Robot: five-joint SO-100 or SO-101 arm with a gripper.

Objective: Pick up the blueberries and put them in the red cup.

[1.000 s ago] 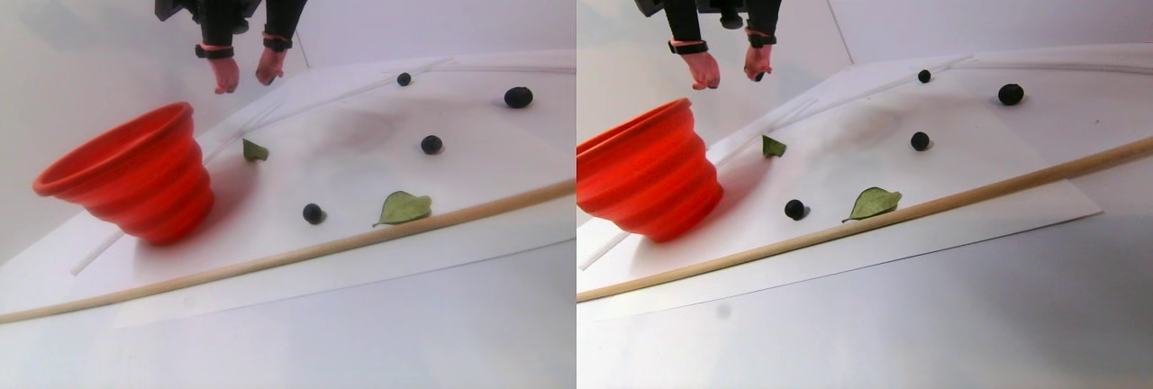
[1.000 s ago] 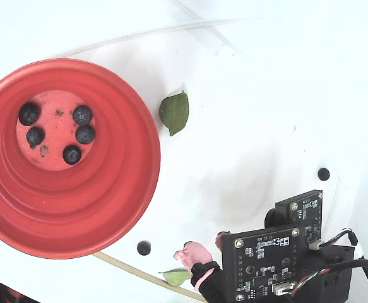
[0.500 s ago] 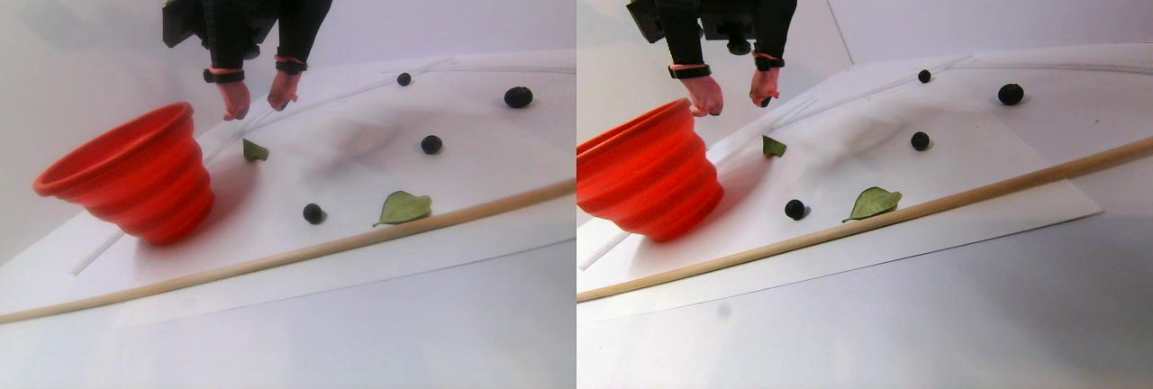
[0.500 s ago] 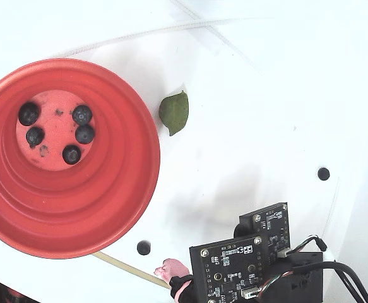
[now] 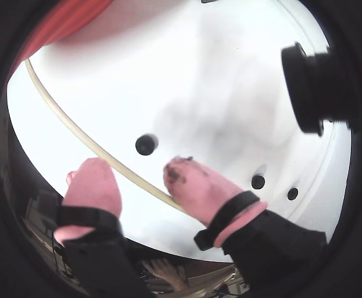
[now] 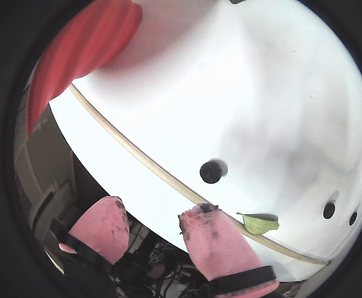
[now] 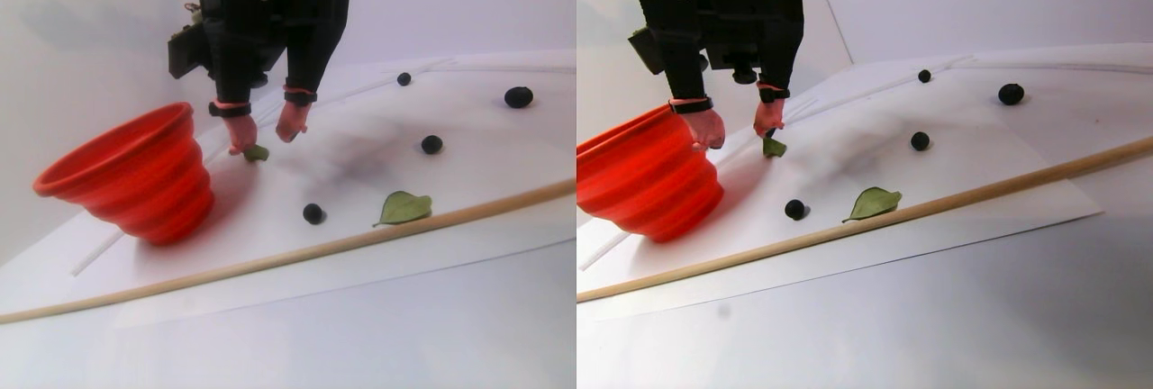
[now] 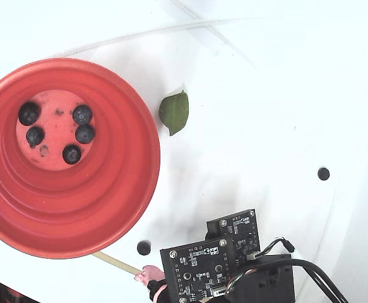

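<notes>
The red cup (image 8: 117, 208) stands at the left of the fixed view with several blueberries (image 8: 81, 114) on its bottom. More blueberries lie on the white sheet: one near the stick (image 7: 313, 213), one mid-sheet (image 7: 431, 144) and a larger one further back (image 7: 517, 96). My gripper (image 7: 265, 141) hangs open just right of the cup (image 7: 135, 182), its pink fingertips (image 7: 241, 144) low over the stick. In both wrist views nothing is between the fingers. A berry (image 5: 146, 144) lies just beyond the gripper (image 5: 137, 177); in the other wrist view that berry (image 6: 211, 172) sits past the gripper (image 6: 156, 211).
A long wooden stick (image 7: 360, 240) runs along the sheet's near edge and crosses under the fingers (image 5: 94, 146). Two green leaves lie on the sheet, a big one (image 7: 404, 207) by the stick and a small one (image 8: 175, 112) by the cup. White tubing (image 7: 504, 63) curves along the back.
The arm has come down and moved toward the cup and the near berry; in the fixed view it slid left. The gripper stays open and the berries have not moved.
</notes>
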